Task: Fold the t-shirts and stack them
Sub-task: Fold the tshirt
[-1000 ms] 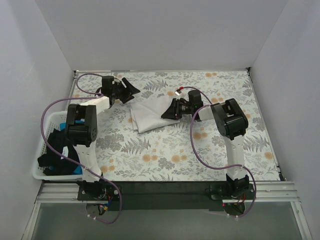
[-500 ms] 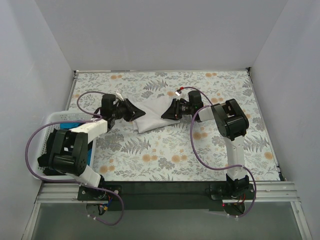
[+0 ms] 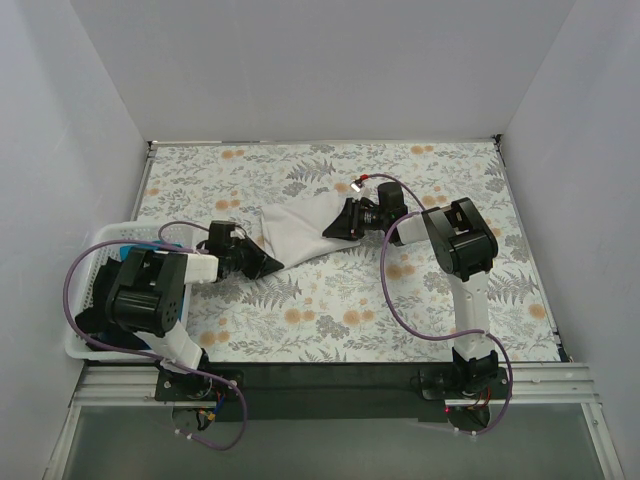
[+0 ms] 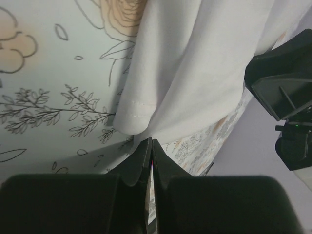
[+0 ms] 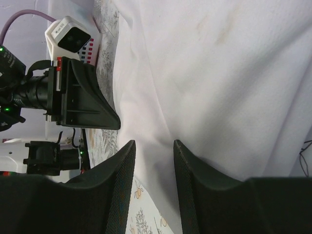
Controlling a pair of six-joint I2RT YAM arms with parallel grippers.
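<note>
Mid-table, on the floral tablecloth (image 3: 330, 300): white t-shirt (image 3: 300, 226), loosely rumpled, near-left corner drawn out to a point toward my left gripper (image 3: 262, 262). Left jaws pressed fully together, no gap at the tips. The stitched hem (image 4: 135, 104) runs right down into them, so I judge a thin pinch of cloth is caught there; one layer or two, cannot say. Right gripper (image 3: 335, 224) at the shirt's right edge, jaws parted moderately, cloth lying beneath and between them, nothing clamped. Black t-shirts (image 3: 100, 322) lie in the white basket (image 3: 75, 335) at far left.

Handling notes. Thin, light, wholly limp fabric: goes only where pulled, sags and creases between holds, drags on the tablecloth. Not fragile, not slippery, though a shallow pinch could slide off. Best holds look like hems and corners, the two grippers well apart along one edge so the panel is taut for folding. Right side needs a grip on the opposite corner first.
</note>
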